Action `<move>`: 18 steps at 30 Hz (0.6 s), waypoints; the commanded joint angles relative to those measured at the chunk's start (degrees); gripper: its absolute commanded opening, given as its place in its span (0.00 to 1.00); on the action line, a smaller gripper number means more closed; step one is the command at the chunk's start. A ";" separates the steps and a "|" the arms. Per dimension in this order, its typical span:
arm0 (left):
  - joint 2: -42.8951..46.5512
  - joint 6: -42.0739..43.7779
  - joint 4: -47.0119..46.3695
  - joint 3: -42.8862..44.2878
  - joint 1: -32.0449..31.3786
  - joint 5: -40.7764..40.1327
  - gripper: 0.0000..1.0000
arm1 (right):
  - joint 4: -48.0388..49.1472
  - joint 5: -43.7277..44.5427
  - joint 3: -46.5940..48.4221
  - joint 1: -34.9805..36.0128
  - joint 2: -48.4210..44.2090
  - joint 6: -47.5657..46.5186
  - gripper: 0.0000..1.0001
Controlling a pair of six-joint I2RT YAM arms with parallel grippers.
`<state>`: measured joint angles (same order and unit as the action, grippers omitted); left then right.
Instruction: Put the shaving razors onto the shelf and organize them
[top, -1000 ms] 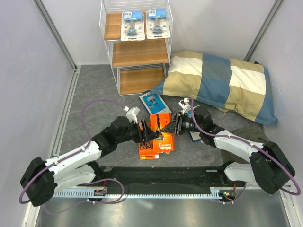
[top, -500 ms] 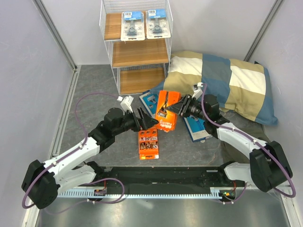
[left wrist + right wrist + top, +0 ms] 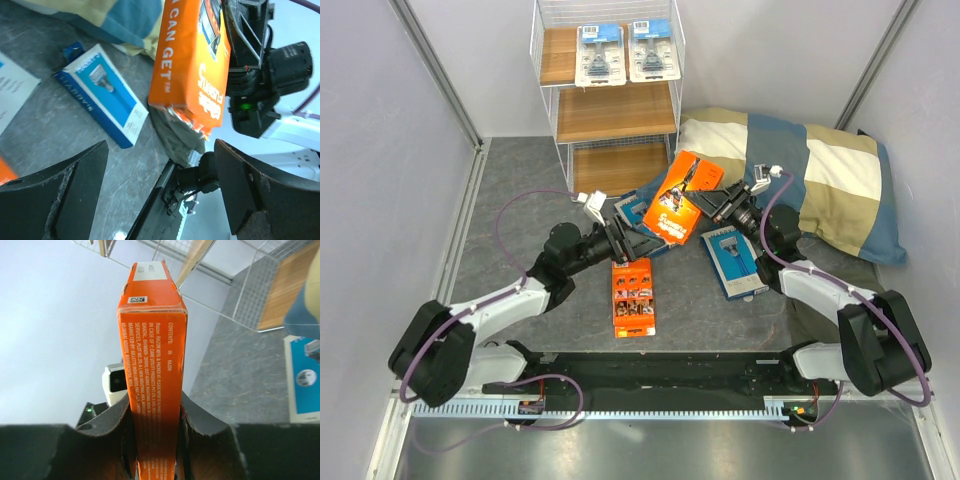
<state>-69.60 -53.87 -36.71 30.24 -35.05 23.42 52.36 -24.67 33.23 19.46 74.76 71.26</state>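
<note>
1. Left gripper (image 3: 638, 243): the jaws are spread wide with nothing between them. It hovers high over the floor, at 6 o'clock of the left blue box (image 3: 638, 212) and just beside it.
2. Floor pack (image 3: 633, 297): orange, lying flat at 6 o'clock of the left gripper, with its long axis running 12 to 6 o'clock.
3. Shelf (image 3: 610, 112): stands at the 12 o'clock end of the floor. The top tier carries two blister packs (image 3: 600, 55) side by side. The middle tier shows no pack.
4. Held pack (image 3: 682, 197): orange, lifted off the floor and tilted. In the top view its long axis runs about 1 to 7 o'clock.
5. Right gripper (image 3: 715, 205): the jaws pinch the held pack near its 4 o'clock edge. In the right wrist view one finger presses on each broad face.
6. Key relation: the middle tier lies at about 11 o'clock from the held pack, and near it. The right arm has the pack, so the placement is judged to fall to it.
7. The carry will likely need the pack's long axis turned to pass the front opening. A corner could catch the wire frame.
8. Right blue box (image 3: 735, 262): lies flat at 6 o'clock of the right gripper.
9. Pillow (image 3: 810, 180): at 3 o'clock of the right gripper.
</note>
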 commanded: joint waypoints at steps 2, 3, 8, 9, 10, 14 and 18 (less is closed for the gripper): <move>-4.75 -4.49 -18.47 1.67 0.07 5.15 0.87 | 11.80 -3.02 1.49 -0.22 2.49 6.17 0.29; -4.75 -4.67 -19.53 1.49 0.07 4.97 0.87 | 11.89 -3.02 1.40 -0.22 2.32 6.08 0.29; -5.19 -4.14 -20.42 2.54 0.07 5.67 0.86 | 11.54 -3.37 0.96 -0.22 2.05 5.99 0.29; -5.89 -4.23 -20.42 3.07 0.07 5.85 0.84 | 11.63 -3.46 0.96 -0.30 2.05 6.08 0.29; -6.33 -4.66 -20.42 3.42 -0.02 6.37 0.79 | 11.80 -3.46 0.78 -0.22 2.05 6.17 0.29; -8.26 -5.98 -22.71 4.47 -0.55 7.07 0.58 | 12.24 -3.63 0.78 -0.30 1.70 6.17 0.29; -9.76 -6.07 -23.14 6.23 -1.42 8.48 0.43 | 12.15 -4.34 0.96 -0.22 1.53 6.25 0.29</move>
<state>-78.11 -58.50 -55.55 33.17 -35.51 29.54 59.59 -27.64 33.23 19.38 77.47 77.17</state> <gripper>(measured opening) 0.520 0.359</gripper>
